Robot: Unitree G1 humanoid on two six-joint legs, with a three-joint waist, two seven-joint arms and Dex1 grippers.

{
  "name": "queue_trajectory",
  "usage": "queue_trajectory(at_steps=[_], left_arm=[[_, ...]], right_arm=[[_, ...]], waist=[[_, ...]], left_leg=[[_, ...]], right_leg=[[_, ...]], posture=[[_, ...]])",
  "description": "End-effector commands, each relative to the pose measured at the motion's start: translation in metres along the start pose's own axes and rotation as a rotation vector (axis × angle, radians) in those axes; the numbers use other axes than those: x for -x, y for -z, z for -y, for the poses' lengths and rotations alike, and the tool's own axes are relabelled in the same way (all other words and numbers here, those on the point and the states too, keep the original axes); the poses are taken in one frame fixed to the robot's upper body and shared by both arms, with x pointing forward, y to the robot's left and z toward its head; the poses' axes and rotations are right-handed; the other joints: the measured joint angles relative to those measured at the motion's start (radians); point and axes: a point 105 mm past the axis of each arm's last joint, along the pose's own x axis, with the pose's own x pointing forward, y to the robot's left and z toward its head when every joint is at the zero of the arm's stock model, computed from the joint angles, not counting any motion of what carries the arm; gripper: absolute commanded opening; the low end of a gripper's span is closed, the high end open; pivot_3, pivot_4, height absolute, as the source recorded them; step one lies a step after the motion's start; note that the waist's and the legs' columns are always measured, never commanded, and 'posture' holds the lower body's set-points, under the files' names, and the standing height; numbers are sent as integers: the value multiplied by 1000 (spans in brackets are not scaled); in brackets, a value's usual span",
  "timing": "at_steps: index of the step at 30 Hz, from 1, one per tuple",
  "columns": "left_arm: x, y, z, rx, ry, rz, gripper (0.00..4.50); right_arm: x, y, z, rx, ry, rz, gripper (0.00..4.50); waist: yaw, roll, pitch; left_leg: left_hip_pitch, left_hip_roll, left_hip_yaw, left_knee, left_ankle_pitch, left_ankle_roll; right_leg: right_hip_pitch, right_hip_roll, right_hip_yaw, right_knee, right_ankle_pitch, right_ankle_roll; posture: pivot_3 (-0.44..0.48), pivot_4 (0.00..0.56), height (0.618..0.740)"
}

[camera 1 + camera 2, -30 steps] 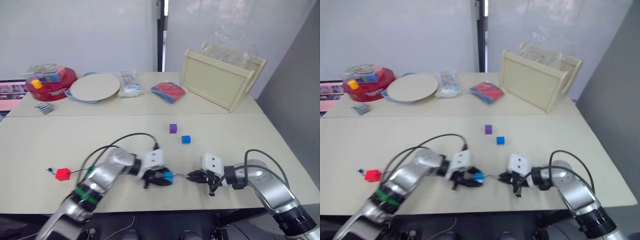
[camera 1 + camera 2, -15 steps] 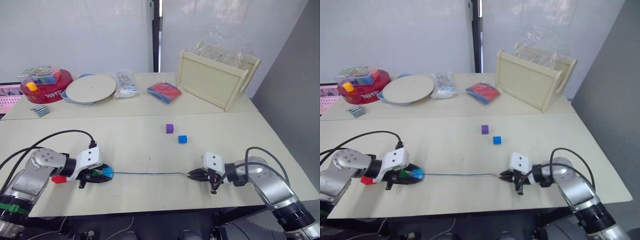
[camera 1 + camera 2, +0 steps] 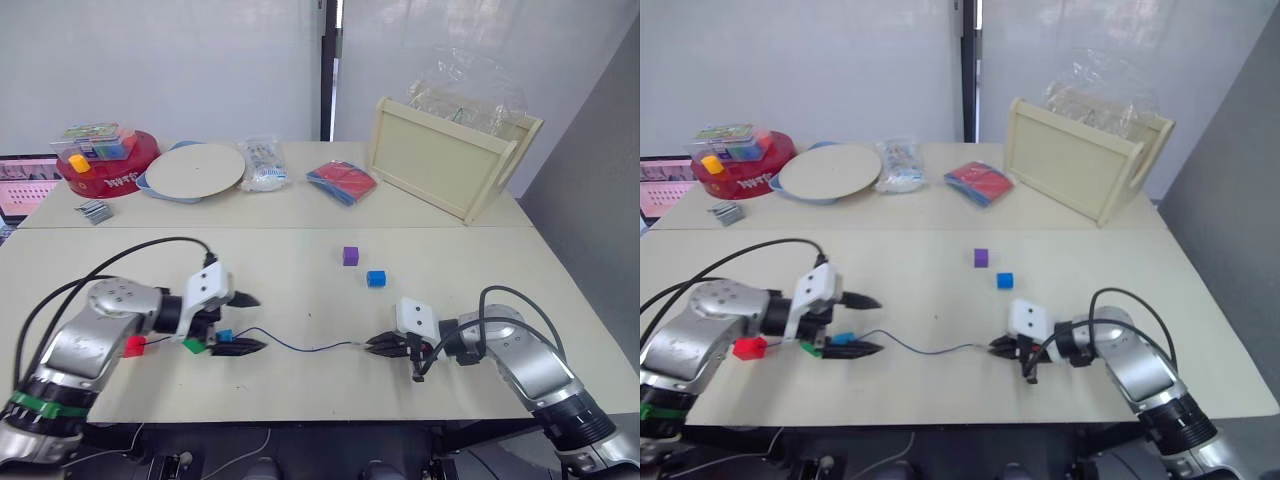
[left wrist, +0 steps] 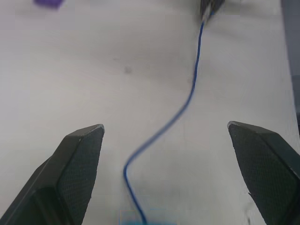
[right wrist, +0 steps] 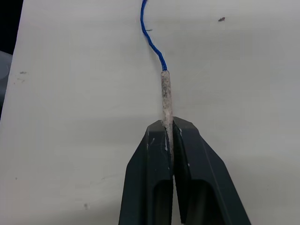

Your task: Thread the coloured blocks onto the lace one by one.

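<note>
Lace (image 3: 300,348) stayed pinned by its tip in the right pincer (image 3: 372,344); left pincer (image 3: 245,322) gaped beside three threaded blocks (image 3: 224,336).

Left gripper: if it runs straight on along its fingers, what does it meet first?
The left gripper, fingers spread open, points along the lace toward the right gripper, which pinches the lace tip. The table top looks like the first solid thing in line, well before that gripper, though depth is unclear.

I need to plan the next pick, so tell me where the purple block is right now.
In the left eye view the purple block sits loose mid-table, just up-left of the free blue block and farther from the robot than the right hand.
</note>
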Motion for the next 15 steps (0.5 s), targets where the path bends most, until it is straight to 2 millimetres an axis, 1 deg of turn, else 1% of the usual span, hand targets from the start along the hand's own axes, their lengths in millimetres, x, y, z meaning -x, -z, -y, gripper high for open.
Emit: queue_trajectory(at_steps=[1, 5, 8, 11, 15], left_arm=[[-33, -6, 9, -48, 54, 29, 4446], [-73, -10, 13, -65, 101, 80, 4446], [-94, -10, 16, -62, 133, 97, 4446], [-104, -8, 18, -69, 146, 90, 4446], [-110, -7, 27, -59, 188, 92, 4446]], right_arm=[[-3, -9, 1, 34, 0, 10, 0], [-5, -10, 0, 45, -6, -2, 0], [-7, -11, -2, 48, -9, -10, 0], [-9, -12, -3, 47, -11, -12, 0], [-8, -11, -5, 42, -10, -19, 0]], waist=[[1, 0, 0], [1, 0, 0], [2, 0, 0], [1, 0, 0], [1, 0, 0]], left_leg=[[0, 0, 0, 0, 0, 0], [0, 0, 0, 1, 0, 0], [0, 0, 0, 1, 0, 0], [0, 0, 0, 2, 0, 0], [0, 0, 0, 2, 0, 0]], right_leg=[[0, 0, 0, 0, 0, 0], [0, 0, 0, 0, 0, 0], [0, 0, 0, 1, 0, 0], [0, 0, 0, 1, 0, 0], [0, 0, 0, 1, 0, 0]], posture=[[0, 150, 740], [0, 150, 740], [0, 150, 740], [0, 150, 740], [0, 150, 740]])
